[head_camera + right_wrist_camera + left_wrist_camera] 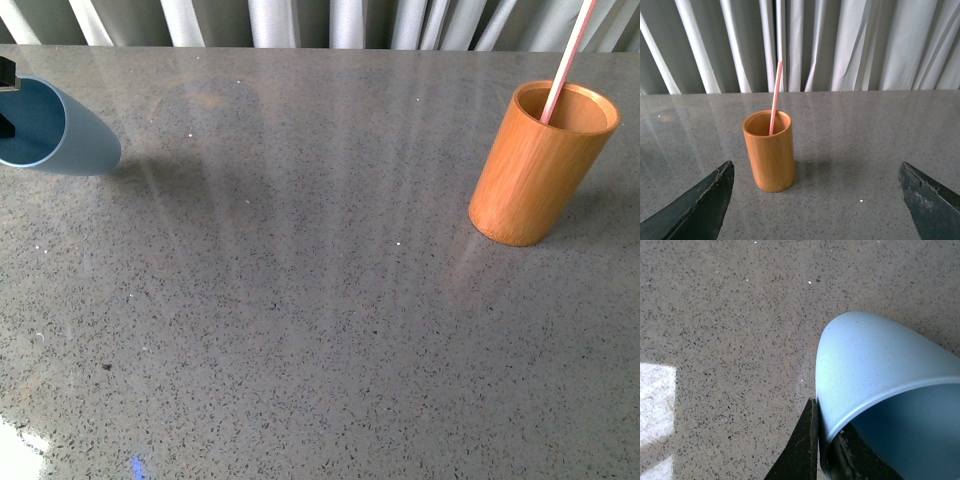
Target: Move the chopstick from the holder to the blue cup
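1. Chopstick [565, 62]: pinkish-red, white-striped, stands slanted inside the holder.
2. Holder [535, 175]: orange-brown wooden cylinder, upright on the bench, right side.
3. Blue cup [75, 135]: light blue, tipped sideways, far left, well apart from the holder.

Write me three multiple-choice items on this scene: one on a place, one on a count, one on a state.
1. Where is the thin pinkish-red chopstick?
A. Standing in the orange-brown wooden cylinder holder.
B. Lying flat outside it.
C. Held up in mid-air.

2. How many chopsticks show?
A. Three.
B. One.
C. Two.

3. What is the left gripper doing?
A. Hanging open and empty.
B. Pinching the chopstick.
C. Pinching the rim of the light blue plastic cup.

Key:
1 A: it leans out of the holder's mouth.
2 B: only one stick appears in any view.
3 C: one finger sits inside the rim and one outside.
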Robot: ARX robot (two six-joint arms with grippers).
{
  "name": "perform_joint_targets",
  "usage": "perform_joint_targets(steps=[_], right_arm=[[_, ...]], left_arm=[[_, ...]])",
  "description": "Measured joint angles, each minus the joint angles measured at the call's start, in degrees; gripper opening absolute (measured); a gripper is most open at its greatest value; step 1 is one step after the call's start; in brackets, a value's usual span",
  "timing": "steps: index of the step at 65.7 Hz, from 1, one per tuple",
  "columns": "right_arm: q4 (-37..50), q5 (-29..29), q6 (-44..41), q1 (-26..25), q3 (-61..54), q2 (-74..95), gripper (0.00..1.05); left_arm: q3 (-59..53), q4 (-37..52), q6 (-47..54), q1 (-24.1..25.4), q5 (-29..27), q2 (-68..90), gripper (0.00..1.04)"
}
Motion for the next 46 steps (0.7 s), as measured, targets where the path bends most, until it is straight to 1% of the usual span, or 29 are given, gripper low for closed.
perform_joint_targets(steps=[13, 26, 31, 35, 41, 46], right_arm=[[0.00, 0.00, 0.00, 0.00, 0.00, 0.00, 0.96], [0.00, 0.00, 0.00, 0.00, 0.00, 0.00, 0.96], [0.00, 0.00, 0.00, 0.00, 0.00, 0.00, 0.96], [0.00, 0.00, 0.00, 0.00, 0.00, 0.00, 0.96], [0.00, 0.00, 0.00, 0.00, 0.00, 0.00, 0.96], [0.00, 0.00, 0.00, 0.00, 0.00, 0.00, 0.96]], left_arm=[[0.02, -1.92, -0.15, -1.09, 0.39, -0.76, 0.02], [0.15, -7.63, -2.21, -3.82, 2.12, -5.53, 0.02], [0.76, -10.93, -4.79, -6.54, 3.28, -7.69, 0.02], [1.42, -13.42, -6.27, -9.35, 2.97, -8.94, 0.02], [1.90, -16.15, -7.23, -14.23, -0.17, -9.29, 0.02], [1.92, -17.44, -7.28, -17.09, -2.16, -8.94, 0.02]])
